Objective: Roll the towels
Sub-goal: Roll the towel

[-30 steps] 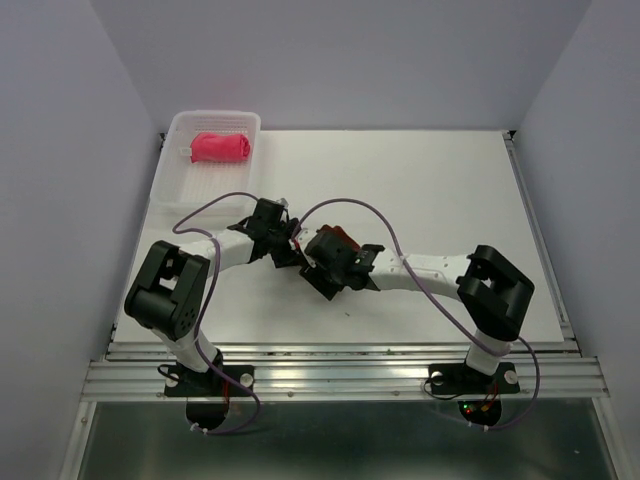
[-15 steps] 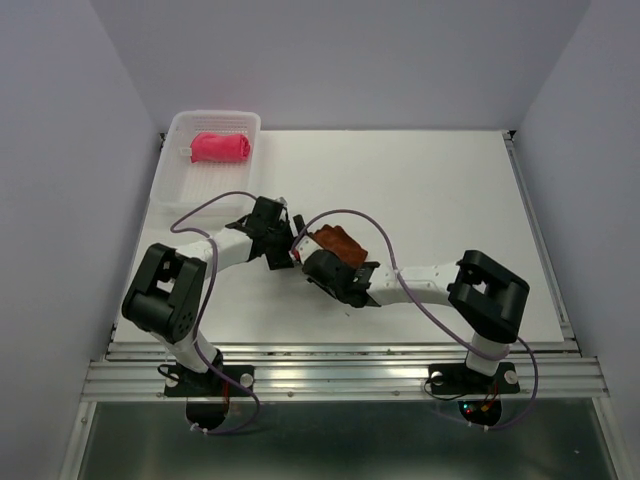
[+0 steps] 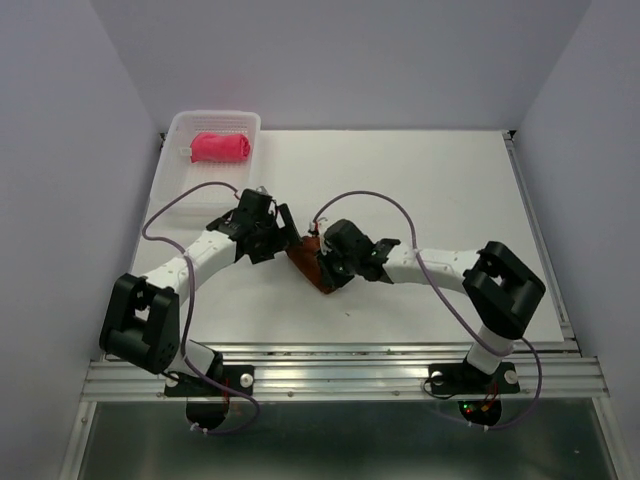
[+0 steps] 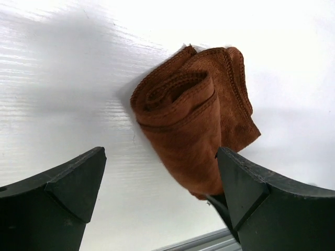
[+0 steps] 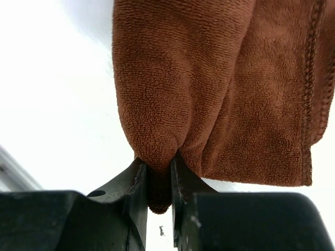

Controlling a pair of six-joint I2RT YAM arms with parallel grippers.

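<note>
Far off to the left gripper's (image 4: 160, 157) outer side, the pink-red towel (image 3: 220, 147) sits rolled in the white basket (image 3: 178, 135). The left gripper is spread wide, with nothing in its grasp. Just ahead of its fingertips, the rust brown towel (image 4: 193, 120) lies loosely rolled on the table (image 3: 450, 200). Over on the right, the right gripper (image 5: 158, 178) is nearly closed, its jaws pinching a fold at the brown towel's edge.
</note>
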